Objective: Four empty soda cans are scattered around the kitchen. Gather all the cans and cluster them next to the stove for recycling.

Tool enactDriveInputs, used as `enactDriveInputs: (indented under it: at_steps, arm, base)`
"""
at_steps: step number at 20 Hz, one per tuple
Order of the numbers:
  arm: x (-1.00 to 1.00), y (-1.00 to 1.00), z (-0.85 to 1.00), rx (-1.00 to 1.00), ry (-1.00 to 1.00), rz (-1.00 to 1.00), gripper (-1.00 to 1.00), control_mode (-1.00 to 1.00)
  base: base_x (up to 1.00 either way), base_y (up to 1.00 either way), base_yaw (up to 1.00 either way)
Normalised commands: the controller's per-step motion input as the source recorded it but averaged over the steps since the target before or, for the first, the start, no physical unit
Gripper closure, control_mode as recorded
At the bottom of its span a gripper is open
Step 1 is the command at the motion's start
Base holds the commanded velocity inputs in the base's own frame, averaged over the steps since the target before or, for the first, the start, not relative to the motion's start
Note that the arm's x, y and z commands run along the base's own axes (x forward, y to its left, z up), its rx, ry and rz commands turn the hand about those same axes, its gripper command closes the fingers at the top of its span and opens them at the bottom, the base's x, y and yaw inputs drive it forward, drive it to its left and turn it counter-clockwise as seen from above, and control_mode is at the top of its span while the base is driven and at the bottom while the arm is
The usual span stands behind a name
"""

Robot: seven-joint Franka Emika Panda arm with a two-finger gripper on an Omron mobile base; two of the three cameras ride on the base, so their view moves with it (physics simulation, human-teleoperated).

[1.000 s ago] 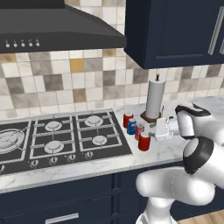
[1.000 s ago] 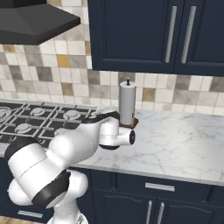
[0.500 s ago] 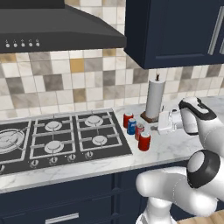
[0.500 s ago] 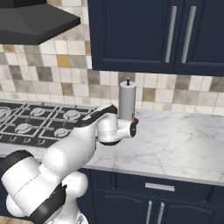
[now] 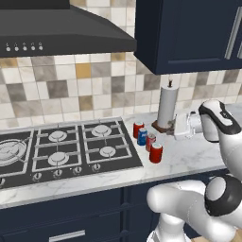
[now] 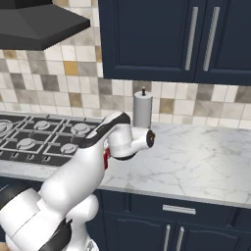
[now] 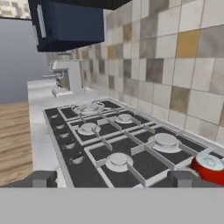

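Four soda cans stand in a tight cluster on the marble counter just right of the stove (image 5: 61, 151): a red can (image 5: 138, 128) at the back, a blue can (image 5: 142, 136), a red can (image 5: 151, 142) and a red can (image 5: 156, 153) at the front. My gripper (image 5: 177, 128) hovers to the right of the cluster, above the counter, pointing left toward it. In the hand view the gripper (image 7: 113, 179) is open with nothing between its tips. There it looks across the stove (image 7: 109, 144), with one red can (image 7: 209, 168) at the lower right.
A tall white paper towel roll (image 5: 166, 106) on a dark base stands just behind my hand, also seen as the paper towel roll (image 6: 142, 110). The range hood (image 5: 61, 33) hangs over the stove. Bare marble counter (image 6: 196, 157) stretches right. A grey appliance (image 7: 65, 78) stands past the stove.
My hand has drawn back to the right and risen a little, away from the cans. The arm's elbow has swung. The cans have not moved and the gripper stays open.
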Motion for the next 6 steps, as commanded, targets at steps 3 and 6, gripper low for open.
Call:
enactDriveInputs:
  at_steps: [3,6]
  arm:
    - [-0.01,-0.15,0.21,-0.05,-0.03,0.0,-1.0,-1.0]
    - [-0.01,-0.2,0.14,-0.07,-0.06,-0.03,-1.0,-1.0]
  base:
    - [0.0,0.0,0.0]
    - [0.0,0.0,0.0]
